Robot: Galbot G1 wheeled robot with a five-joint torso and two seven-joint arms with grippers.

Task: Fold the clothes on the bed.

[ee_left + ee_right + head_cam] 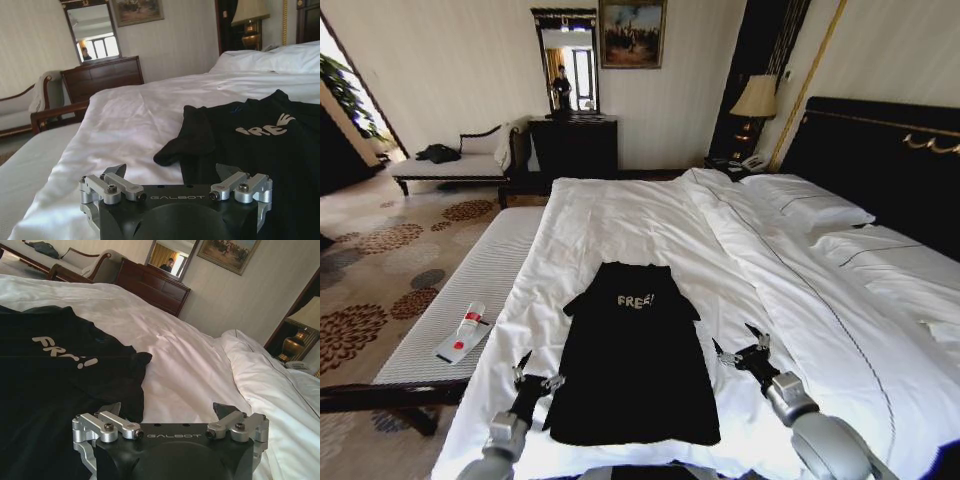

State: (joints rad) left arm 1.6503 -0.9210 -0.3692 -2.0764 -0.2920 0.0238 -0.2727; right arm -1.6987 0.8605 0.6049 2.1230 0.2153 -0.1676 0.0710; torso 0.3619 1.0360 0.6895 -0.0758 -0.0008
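The black T-shirt (633, 360) lay flat on the bed (620, 215) between the left end effector (538, 370) and right end effector (740, 345), both with fingers apart.

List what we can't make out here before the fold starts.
- T-shirt hem: in the left wrist view, hidden behind the left claw body; the right wrist view cuts it off at the edge.
- Label of the small bottle on the bench: too small to read in the head view.
- Contact of the right claw with the bed: cannot tell.
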